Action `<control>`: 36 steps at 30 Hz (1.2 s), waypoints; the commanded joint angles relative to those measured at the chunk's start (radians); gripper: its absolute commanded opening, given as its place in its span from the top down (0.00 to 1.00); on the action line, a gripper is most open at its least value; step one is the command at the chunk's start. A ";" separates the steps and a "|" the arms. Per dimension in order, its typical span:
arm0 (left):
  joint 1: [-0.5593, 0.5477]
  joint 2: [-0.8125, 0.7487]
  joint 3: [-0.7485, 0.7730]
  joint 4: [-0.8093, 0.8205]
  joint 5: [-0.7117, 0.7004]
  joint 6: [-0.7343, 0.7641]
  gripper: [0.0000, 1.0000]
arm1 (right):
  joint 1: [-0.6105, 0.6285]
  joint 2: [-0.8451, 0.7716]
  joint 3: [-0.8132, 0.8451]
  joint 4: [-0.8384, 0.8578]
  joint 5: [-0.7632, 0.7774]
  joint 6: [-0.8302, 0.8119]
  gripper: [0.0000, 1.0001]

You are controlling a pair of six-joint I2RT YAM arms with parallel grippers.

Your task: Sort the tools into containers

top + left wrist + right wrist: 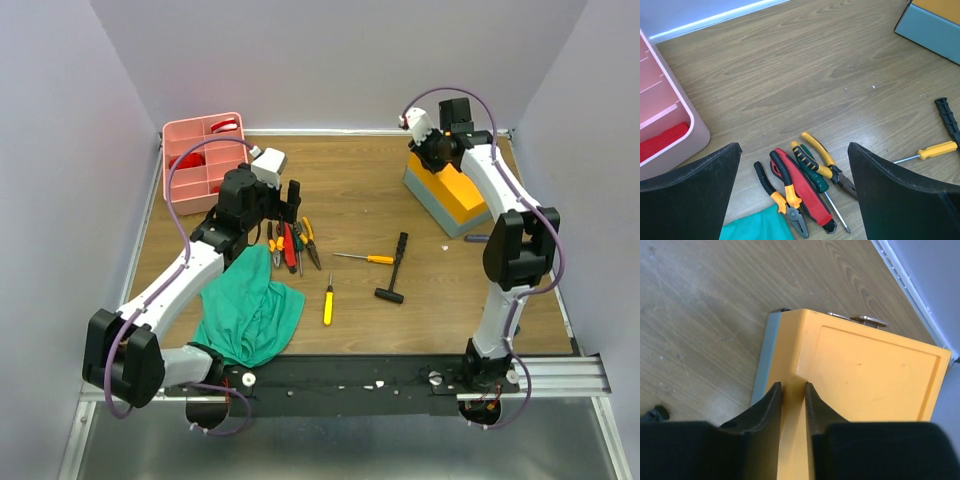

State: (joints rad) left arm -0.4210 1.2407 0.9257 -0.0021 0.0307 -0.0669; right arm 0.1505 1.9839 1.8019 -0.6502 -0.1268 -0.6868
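Note:
My left gripper (291,203) is wide open and empty above a pile of tools (291,242). In the left wrist view its fingers (700,185) straddle orange-handled pliers (783,192), a red utility knife, a green screwdriver (816,176) and yellow-handled pliers (826,164). Two yellow screwdrivers (327,301) (366,258) and a black hammer (396,268) lie mid-table. My right gripper (421,137) is at the far end of the yellow and grey toolbox (450,190). Its jaws (792,386) are closed narrowly on a ridge of the yellow lid (865,370).
The pink tray (178,138) stands at the back left with a red item (190,160) inside. A green cloth (250,305) lies near the front, touching the pile. A small dark object (478,238) lies by the toolbox's near end.

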 commanded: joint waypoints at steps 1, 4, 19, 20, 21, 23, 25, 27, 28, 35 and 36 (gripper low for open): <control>-0.004 0.016 0.029 -0.006 0.015 0.018 0.01 | 0.008 -0.020 -0.079 -0.354 -0.169 -0.189 0.79; -0.004 0.031 0.030 -0.002 0.020 0.013 0.01 | 0.007 -0.075 -0.197 -0.342 -0.203 -0.261 0.83; -0.033 0.244 0.209 0.050 0.124 -0.027 0.01 | -0.028 -0.399 -0.322 -0.128 -0.366 -0.187 0.59; -0.039 0.312 0.249 0.031 0.126 -0.030 0.02 | -0.049 -0.417 -0.282 -0.115 -0.413 -0.125 0.54; -0.041 0.348 0.328 0.004 0.130 -0.033 0.01 | -0.092 -0.440 -0.279 -0.047 -0.445 -0.053 0.51; -0.044 0.438 0.395 -0.028 0.126 -0.057 0.01 | -0.117 -0.496 -0.297 0.042 -0.426 0.125 0.43; -0.045 0.488 0.452 -0.026 0.118 -0.079 0.01 | -0.138 -0.519 -0.335 0.115 -0.345 0.196 0.42; -0.051 0.549 0.491 -0.013 0.135 -0.100 0.01 | -0.146 -0.536 -0.390 0.191 -0.245 0.243 0.41; -0.052 0.569 0.507 -0.009 0.181 -0.106 0.01 | -0.178 -0.536 -0.403 0.204 -0.188 0.281 0.41; -0.065 0.715 0.625 0.044 0.248 -0.243 0.01 | -0.334 -0.450 -0.407 0.207 0.065 0.558 0.22; -0.068 0.727 0.674 0.013 0.245 -0.251 0.01 | -0.356 -0.444 -0.409 0.211 0.067 0.581 0.17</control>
State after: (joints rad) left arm -0.4690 1.9026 1.4719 0.0193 0.2138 -0.2306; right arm -0.0937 1.4811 1.4250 -0.4641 -0.2333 -0.3481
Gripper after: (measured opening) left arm 0.988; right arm 0.701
